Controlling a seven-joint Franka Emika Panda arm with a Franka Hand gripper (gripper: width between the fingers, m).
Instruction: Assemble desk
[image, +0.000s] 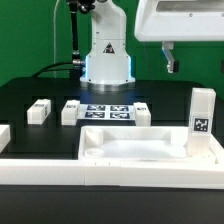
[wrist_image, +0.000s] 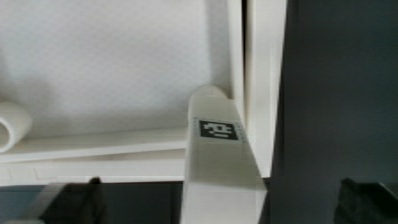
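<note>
The desk panel (image: 130, 150), white and rimmed, lies at the front of the black table. One white tagged leg (image: 203, 115) stands upright at the panel's corner on the exterior view's right. In the wrist view this leg (wrist_image: 222, 150) is seen from above against the panel's rim (wrist_image: 260, 60), with its tag on a side face. Three more legs lie loose behind the panel: two (image: 38, 112) (image: 70, 112) on the exterior view's left and one (image: 143, 113) near the middle. My gripper (image: 171, 60) hangs well above the standing leg. In the wrist view the gripper (wrist_image: 222, 200) is open and empty, its fingertips (wrist_image: 80, 195) far apart on either side of the leg.
The marker board (image: 108, 112) lies flat in front of the robot base (image: 107, 60). Long white border rails run along the front (image: 100, 178) and the exterior view's left (image: 5, 135).
</note>
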